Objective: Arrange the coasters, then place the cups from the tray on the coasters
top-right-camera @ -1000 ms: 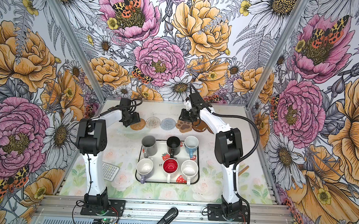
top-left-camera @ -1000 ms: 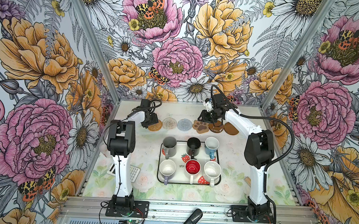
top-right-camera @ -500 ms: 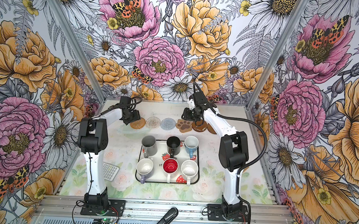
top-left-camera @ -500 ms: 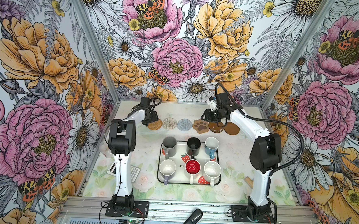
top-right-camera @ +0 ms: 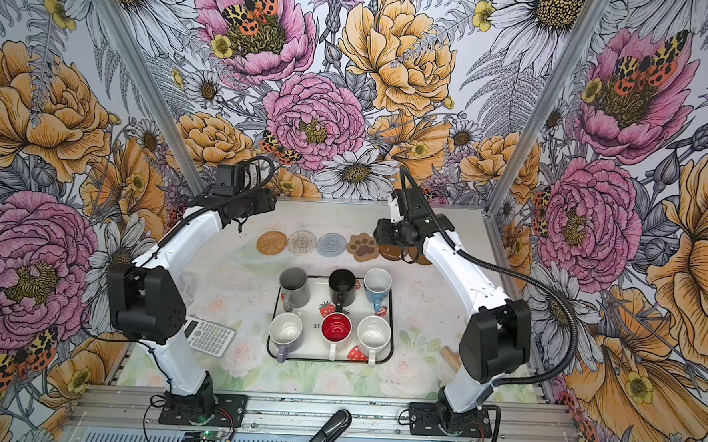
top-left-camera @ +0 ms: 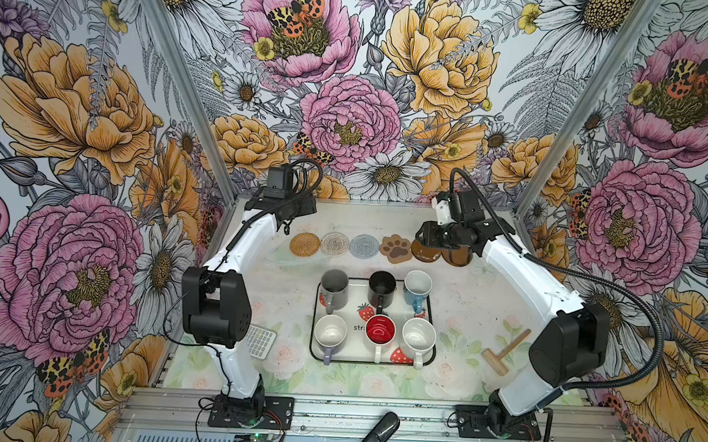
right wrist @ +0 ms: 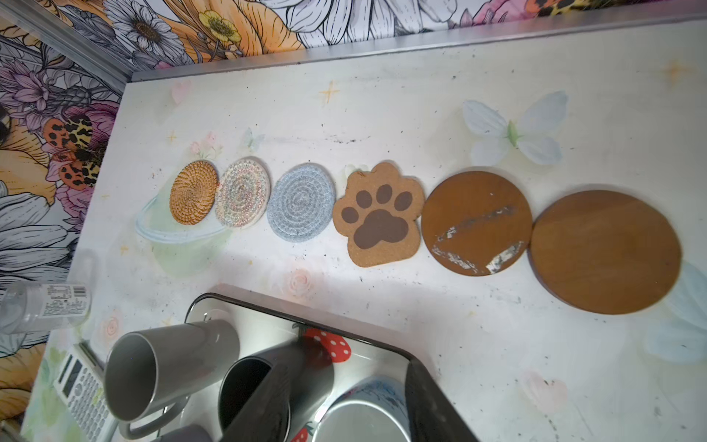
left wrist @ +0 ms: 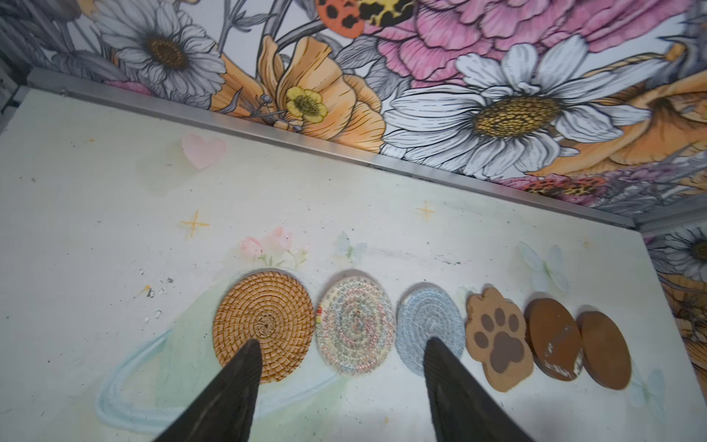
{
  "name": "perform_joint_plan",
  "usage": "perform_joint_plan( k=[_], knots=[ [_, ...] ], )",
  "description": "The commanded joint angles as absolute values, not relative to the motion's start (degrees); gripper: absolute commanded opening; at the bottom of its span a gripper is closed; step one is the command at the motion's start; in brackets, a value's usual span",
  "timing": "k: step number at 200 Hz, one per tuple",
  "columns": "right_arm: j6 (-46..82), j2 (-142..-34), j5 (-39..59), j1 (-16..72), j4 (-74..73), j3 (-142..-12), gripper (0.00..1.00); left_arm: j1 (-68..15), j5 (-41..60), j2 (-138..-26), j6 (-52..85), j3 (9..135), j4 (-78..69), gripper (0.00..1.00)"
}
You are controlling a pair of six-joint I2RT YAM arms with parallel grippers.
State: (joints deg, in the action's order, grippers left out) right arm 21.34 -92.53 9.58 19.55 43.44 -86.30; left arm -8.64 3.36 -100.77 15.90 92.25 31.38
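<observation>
Six coasters lie in a row at the back: tan rattan [top-left-camera: 303, 244], multicoloured woven [top-left-camera: 335, 243], grey-blue [top-left-camera: 364, 246], paw-shaped [top-left-camera: 396, 248] and two brown discs [top-left-camera: 425, 254] [top-left-camera: 459, 257]. The strawberry tray [top-left-camera: 372, 361] holds six upright cups: grey [top-left-camera: 334, 285], black [top-left-camera: 382, 286], light blue [top-left-camera: 417, 285], lavender [top-left-camera: 330, 333], red-inside [top-left-camera: 380, 329], speckled [top-left-camera: 418, 337]. My left gripper [left wrist: 341, 340] hangs open and empty above the row's left end. My right gripper [right wrist: 354, 356] is open and empty, raised over the brown discs [right wrist: 476, 222].
A calculator [top-left-camera: 259, 342] lies left of the tray and a wooden mallet [top-left-camera: 503, 354] to its right. A clear beaker [right wrist: 42, 306] lies on its side near the left wall. The back wall stands close behind the coaster row.
The right jaws have spread wider and the right arm has drawn back to the right. The left gripper has risen slightly.
</observation>
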Motion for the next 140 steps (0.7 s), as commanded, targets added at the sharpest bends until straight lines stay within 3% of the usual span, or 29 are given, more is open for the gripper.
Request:
perform_joint_plan(
  k=[1,69,140],
  knots=[
    [21.8,-86.4,3.2,21.9,43.1,-81.4,0.54,-12.5,0.2,-96.0,12.5,89.5,31.2,0.7],
    [27.9,-79.1,-0.5,28.6,42.9,-66.7,0.55,-24.1,-3.5,-84.8,13.2,81.6,24.9,0.72],
    [32.4,-78.6,-2.9,32.9,42.6,-62.0,0.56,-29.5,-3.5,-82.7,12.7,78.4,19.1,0.73]
  ],
)
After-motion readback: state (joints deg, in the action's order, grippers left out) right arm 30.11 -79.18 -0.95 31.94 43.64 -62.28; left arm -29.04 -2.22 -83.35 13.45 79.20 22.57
